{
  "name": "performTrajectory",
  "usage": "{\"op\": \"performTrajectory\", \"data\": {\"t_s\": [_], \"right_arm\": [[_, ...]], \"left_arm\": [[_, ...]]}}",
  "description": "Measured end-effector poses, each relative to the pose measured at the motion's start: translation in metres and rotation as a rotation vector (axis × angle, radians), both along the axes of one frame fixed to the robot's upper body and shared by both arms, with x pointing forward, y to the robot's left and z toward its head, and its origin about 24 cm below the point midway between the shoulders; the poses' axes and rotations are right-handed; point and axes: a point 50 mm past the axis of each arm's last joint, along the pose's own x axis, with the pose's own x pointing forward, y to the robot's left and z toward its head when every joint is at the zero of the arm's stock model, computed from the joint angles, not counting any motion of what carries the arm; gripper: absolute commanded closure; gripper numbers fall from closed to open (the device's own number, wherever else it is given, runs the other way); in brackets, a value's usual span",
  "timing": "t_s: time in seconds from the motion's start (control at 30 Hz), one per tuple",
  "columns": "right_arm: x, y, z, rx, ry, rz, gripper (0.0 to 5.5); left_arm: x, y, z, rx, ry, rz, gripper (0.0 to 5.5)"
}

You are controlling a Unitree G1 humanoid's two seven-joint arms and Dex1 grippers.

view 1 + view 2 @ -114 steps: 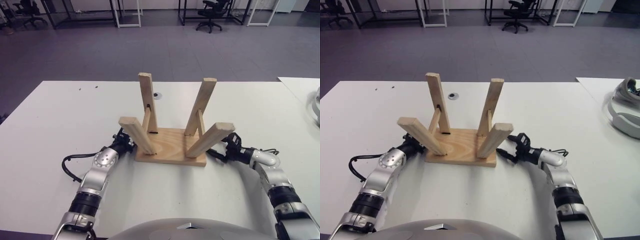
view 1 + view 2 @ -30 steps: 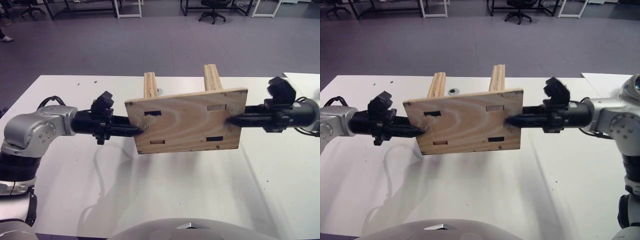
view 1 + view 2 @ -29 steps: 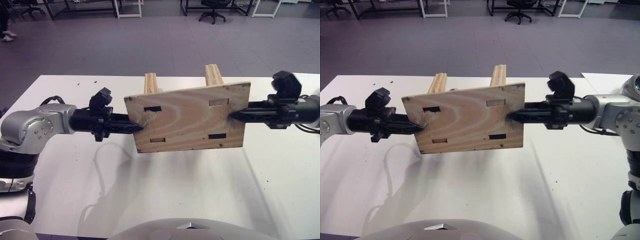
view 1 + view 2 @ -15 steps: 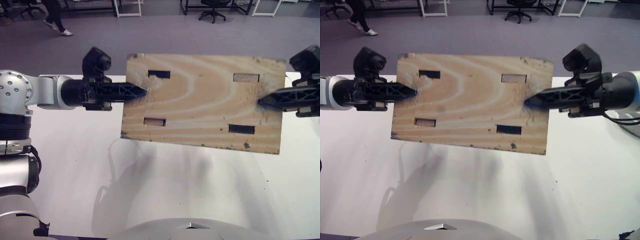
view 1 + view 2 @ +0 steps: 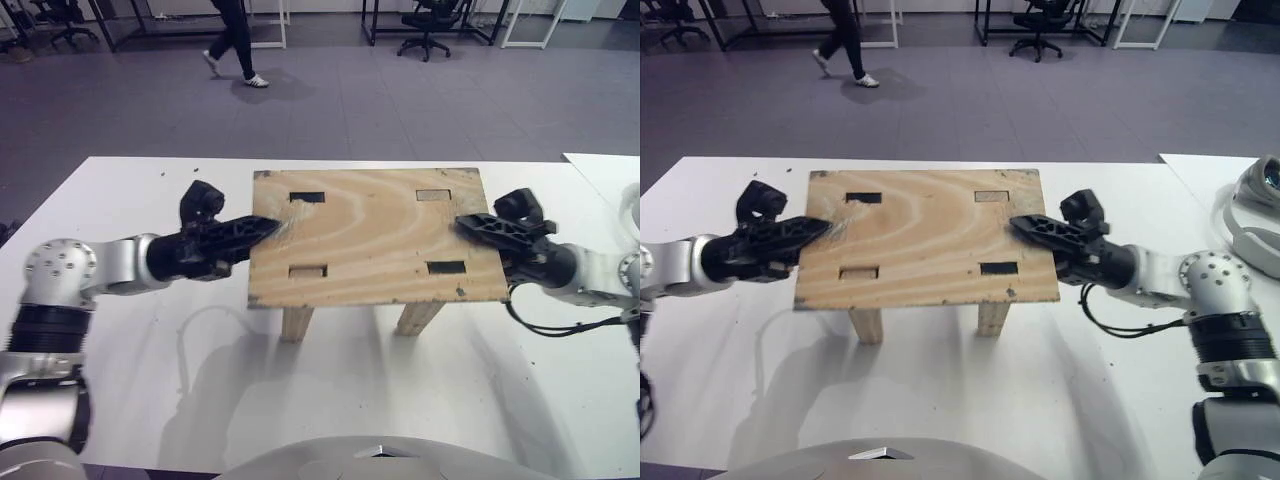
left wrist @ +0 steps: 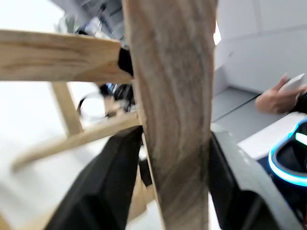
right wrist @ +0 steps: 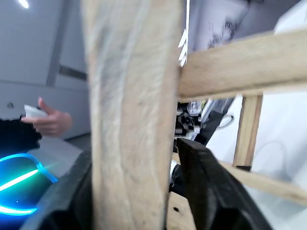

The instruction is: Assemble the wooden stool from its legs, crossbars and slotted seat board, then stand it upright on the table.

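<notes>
- The pale wooden stool (image 5: pixel 372 262) is held seat-up over the middle of the white desk (image 5: pixel 120 200). Its slotted wooden seat board (image 5: pixel 375 225) is on top, tilted towards me, and two front legs (image 5: pixel 297 322) show beneath it.
- The left gripper (image 5: pixel 265 226) pinches the board's left edge and the right gripper (image 5: pixel 466 222) pinches its right edge. In the wrist views each pair of black fingers (image 6: pixel 103 187) has one finger on each face of the board, pressed onto the wood rather than spread.
- Main risk, as I judge it: if one side lets go before the other, the arm that has not let go could drag or tip the stool.
- If a foot is not fully down, the stool could drop or rock once the grip opens.
- The grip is on the board alone, so any upward pull could work the leg ends out of their slots.
- A lower finger drawn straight back may catch the underside or a leg top and shove the stool along the desk.
- Hidden: the rear legs and the crossbars sit under the seat in the head views.
- I cannot tell whether the feet touch the desk, not even the two front ones.
- The four slots (image 5: pixel 445 267) look unevenly dark, so I cannot tell whether every joint is seated.
- The wrist views show wooden bars (image 7: pixel 240 72) behind the board edge, but leg and crossbar are hard to tell apart there.
</notes>
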Motion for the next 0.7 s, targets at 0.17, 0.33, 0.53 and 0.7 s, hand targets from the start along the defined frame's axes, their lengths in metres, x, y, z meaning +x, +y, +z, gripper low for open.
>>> {"op": "performTrajectory", "data": {"t_s": [0.17,0.33,0.53,0.7], "right_arm": [[0.011,0.0,-0.006,-0.027,0.014,-0.199,1.61],[0.015,-0.02,0.003,-0.052,0.014,-0.387,0.72],[0.023,-0.05,0.01,-0.105,-0.036,-0.712,0.3],[0.049,-0.092,-0.022,-0.496,-0.133,-1.201,0.3]], "left_arm": [[0.025,-0.002,-0.006,0.036,0.08,0.126,1.93],[0.034,0.016,-0.004,0.042,0.117,0.264,1.16],[0.034,0.057,-0.009,0.142,0.087,0.511,0.5],[0.067,0.105,-0.022,0.427,-0.14,1.032,0.5]]}}
